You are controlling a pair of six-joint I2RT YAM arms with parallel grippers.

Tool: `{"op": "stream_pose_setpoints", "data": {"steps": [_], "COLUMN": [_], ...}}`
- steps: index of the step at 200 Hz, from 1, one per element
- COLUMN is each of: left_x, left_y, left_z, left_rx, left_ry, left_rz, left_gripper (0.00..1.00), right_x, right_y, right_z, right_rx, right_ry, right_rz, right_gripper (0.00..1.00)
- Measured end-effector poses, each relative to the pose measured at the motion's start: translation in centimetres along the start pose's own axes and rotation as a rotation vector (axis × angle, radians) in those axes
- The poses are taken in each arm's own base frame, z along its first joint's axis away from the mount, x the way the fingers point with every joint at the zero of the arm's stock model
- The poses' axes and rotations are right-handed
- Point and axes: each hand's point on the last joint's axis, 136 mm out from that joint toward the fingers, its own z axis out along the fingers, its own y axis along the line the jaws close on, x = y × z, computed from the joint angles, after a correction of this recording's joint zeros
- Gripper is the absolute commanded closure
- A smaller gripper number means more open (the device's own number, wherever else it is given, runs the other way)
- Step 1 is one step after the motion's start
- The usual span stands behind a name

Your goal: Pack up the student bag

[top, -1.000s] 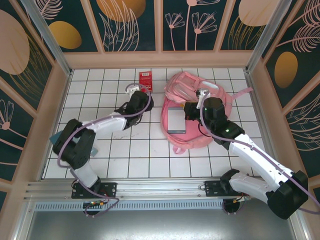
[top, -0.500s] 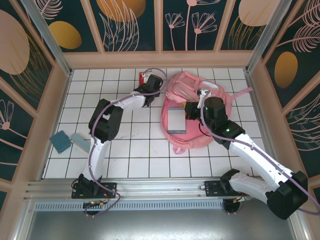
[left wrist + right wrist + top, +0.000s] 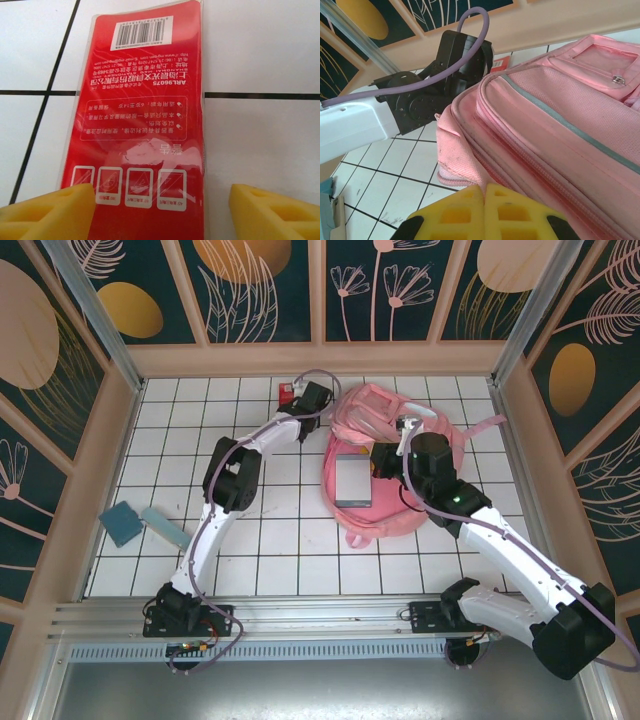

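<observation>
Left wrist view had the left gripper (image 3: pixel 161 212) hanging low over a flat red plastic packet (image 3: pixel 142 100) w/ a barcode and white print, which lay on the white tiled table (image 3: pixel 260 50). Its yellow foam pads (image 3: pixel 272 212) stood apart: one covered the packet's near corner in view, the other sat clear of the opposite edge. The step in hand looked like picking that packet up for the bag. To do it well, I'd judge the gripper needed shifting sideways so both pads straddled the packet evenly. It should then press right down to the tile before closing, since sth this thin & glossy would prob slide or buckle rather than lift. Catching one long edge might work better than a flat squeeze.

The large pink fabric student bag (image 3: pixel 390 518) lay open on the table, right of centre twd the back, just beside the packet. A grey flat rectangular item (image 3: pixel 352 480) rested inside it. Close up, the bag showed woven pink cloth, a pale grey strip, a zip line & a clear-windowed pocket w/ a metal pull. The right gripper (image 3: pixel 485 207) had its yellow pads pressed together at a fold of the bag's edge; whether cloth was pinched between them, couldn't tell.
</observation>
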Motion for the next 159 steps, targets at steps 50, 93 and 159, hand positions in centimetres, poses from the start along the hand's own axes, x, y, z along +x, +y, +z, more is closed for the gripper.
{"op": "stream_pose_setpoints", "data": {"steps": [50,93,159], "left_x": [0.67,0.74,0.68], "left_y": [0.26,-0.09,0.49], "left_z": [0.28,0.45,-0.24], "left_rx": [-0.007,0.014,0.042], "left_ry": [0.046,0.068,0.071], "left_rz": [0.019,0.016,-0.001], "left_gripper": [0.4,0.78,1.0], "right_x": [0.21,0.21,0.2], "right_y": [0.07,0.06,0.06], "right_z": [0.16,0.17,0.15], "right_rx": [-0.01,-0.01,-0.01], "right_ry": [0.011,0.012,0.011], "right_rz": [0.002,0.003,0.003], "right_gripper": [1.0,1.0,1.0]}}
